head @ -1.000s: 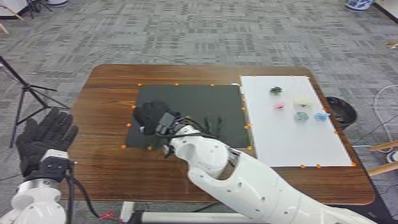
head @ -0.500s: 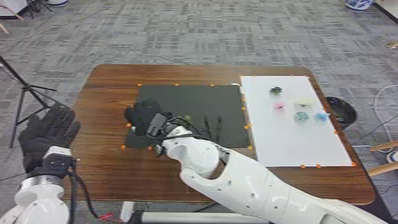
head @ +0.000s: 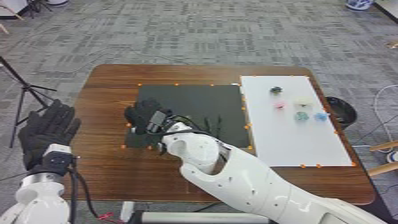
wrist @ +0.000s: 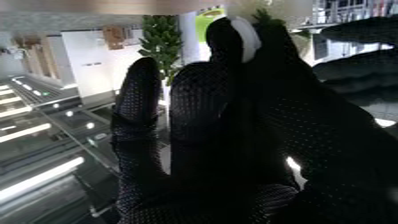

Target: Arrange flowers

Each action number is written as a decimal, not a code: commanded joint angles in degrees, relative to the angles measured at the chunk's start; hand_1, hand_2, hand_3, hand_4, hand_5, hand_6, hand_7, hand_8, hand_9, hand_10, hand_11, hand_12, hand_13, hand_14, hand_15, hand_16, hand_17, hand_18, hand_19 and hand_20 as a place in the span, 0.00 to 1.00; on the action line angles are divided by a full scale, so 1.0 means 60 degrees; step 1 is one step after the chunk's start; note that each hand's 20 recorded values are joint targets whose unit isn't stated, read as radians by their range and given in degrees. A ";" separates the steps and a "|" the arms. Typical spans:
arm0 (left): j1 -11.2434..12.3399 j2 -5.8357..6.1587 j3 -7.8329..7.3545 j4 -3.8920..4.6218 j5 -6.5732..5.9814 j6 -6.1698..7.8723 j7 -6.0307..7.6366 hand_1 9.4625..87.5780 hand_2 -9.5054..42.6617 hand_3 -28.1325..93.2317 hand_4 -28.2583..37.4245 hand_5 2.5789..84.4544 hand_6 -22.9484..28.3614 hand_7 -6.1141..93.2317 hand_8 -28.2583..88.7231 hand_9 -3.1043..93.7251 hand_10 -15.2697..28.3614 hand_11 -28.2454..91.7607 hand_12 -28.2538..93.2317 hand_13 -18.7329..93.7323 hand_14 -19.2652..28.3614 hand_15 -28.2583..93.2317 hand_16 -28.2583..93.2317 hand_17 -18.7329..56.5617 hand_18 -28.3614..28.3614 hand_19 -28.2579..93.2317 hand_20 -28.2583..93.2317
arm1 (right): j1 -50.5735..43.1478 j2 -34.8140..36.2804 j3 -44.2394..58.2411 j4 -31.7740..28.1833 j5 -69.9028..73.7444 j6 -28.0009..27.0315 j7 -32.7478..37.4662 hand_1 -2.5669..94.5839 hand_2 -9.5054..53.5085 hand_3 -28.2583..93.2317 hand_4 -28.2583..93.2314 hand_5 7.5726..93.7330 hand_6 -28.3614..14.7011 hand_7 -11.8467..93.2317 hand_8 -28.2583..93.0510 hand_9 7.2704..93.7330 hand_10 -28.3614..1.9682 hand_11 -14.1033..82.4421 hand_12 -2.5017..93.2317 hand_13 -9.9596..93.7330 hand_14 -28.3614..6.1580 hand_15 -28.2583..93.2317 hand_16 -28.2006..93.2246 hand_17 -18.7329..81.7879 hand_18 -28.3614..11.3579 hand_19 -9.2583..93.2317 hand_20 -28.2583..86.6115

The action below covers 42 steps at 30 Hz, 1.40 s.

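Right hand (head: 142, 115) over left edge of black mat (head: 200, 96), thumb and finger closed on pale piece (wrist: 248, 39); left hand (head: 49, 131) spread, empty; flowers (head: 280, 105) toward far edge of white board (head: 282, 145), likely light, soft, crushable: best pinched at base.

We are losing part of the black mat (head: 188, 95) behind the right hand (head: 144, 116), whose fingers are partly hiding a white item (wrist: 249, 37).
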 commanded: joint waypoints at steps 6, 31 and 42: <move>-0.0103 -0.0123 0.0023 0.0084 0.0088 -0.0222 -0.0019 0.17 0.54 0.82 0.00 0.49 0.58 0.19 0.16 0.39 0.66 0.40 0.29 0.40 0.65 0.42 0.18 0.19 0.69 0.43 0.33 | -0.0137 0.0003 0.0081 0.0040 -0.0565 -0.0035 -0.0104 0.59 0.00 0.86 0.00 0.60 0.66 0.53 0.28 0.74 0.65 0.35 0.51 0.76 0.74 0.71 0.62 0.51 0.16 0.83 0.58; -0.0194 -0.0091 0.0061 0.0136 -0.0003 -0.0191 0.0077 0.17 0.53 0.82 0.00 0.50 0.58 0.19 0.16 0.39 0.67 0.40 0.30 0.40 0.65 0.43 0.18 0.19 0.69 0.44 0.32 | -0.0208 0.0182 -0.0075 -0.0408 0.0109 -0.0127 0.0222 0.55 0.00 0.87 0.00 0.60 0.63 0.38 0.12 0.68 0.53 0.40 0.25 0.76 0.74 0.65 0.60 0.50 0.15 0.83 0.56; -0.0129 -0.0019 -0.0032 0.0100 -0.0085 -0.0122 0.0145 0.17 0.53 0.82 0.00 0.50 0.58 0.19 0.16 0.40 0.67 0.41 0.30 0.40 0.66 0.44 0.18 0.19 0.69 0.44 0.33 | -0.0479 -0.0262 0.1002 -0.0854 -0.0328 -0.3278 -0.1806 0.56 0.15 0.92 0.04 0.58 0.69 0.32 0.11 0.58 0.66 0.29 0.17 0.72 0.68 0.76 0.58 0.46 0.22 0.81 0.58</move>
